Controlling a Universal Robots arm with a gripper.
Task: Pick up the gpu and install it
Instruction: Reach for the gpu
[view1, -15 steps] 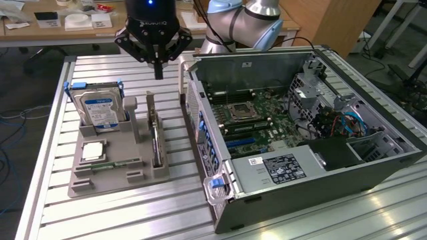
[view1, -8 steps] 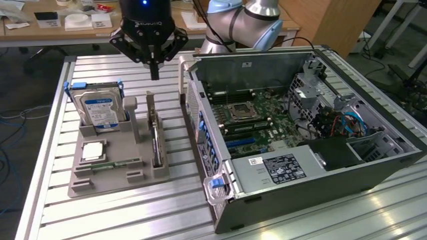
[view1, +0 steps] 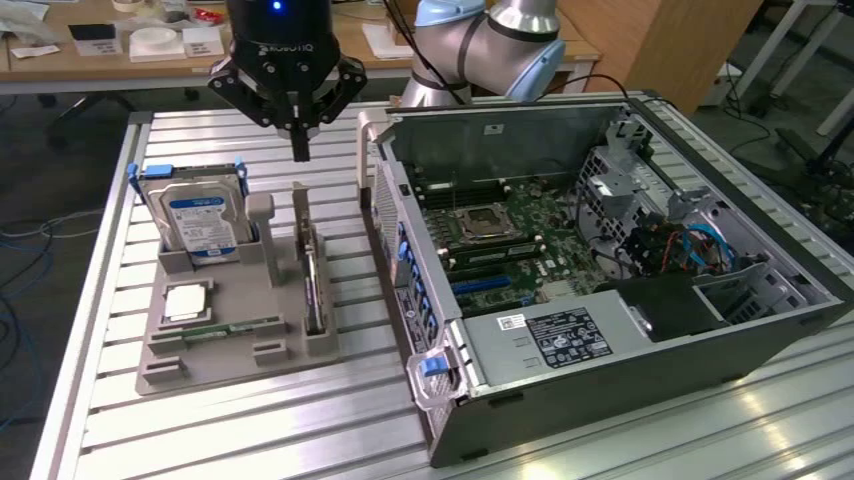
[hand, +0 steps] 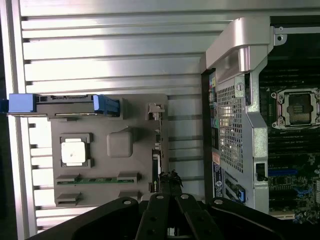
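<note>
1. Step in hand: the approach to the pick. The gripper (view1: 300, 148) is hovering above the gpu's side of the grey holder tray (view1: 240, 372), touching no part and carrying nothing.
2. Jaws: they are sitting drawn together to a narrow point, with nothing between them.
3. The gpu (view1: 310, 285) is standing on edge in its slot along the tray side nearest the computer case (view1: 627, 395), well apart from the hard drive (view1: 200, 212). It is not yet lifted, and the motherboard (view1: 514, 235) is carrying no card.
4. Judgement: a grasp is calling for the jaws to part enough to straddle the card's thin top edge, square to it, with a straight descent. A skewed approach is risking a knock against the tray's posts.
5. The exterior view is showing the height gap between gripper and card. The wrist view is showing the plan alignment instead: the gripper's tip is lying roughly in line with the card's edge, near one end.
</note>
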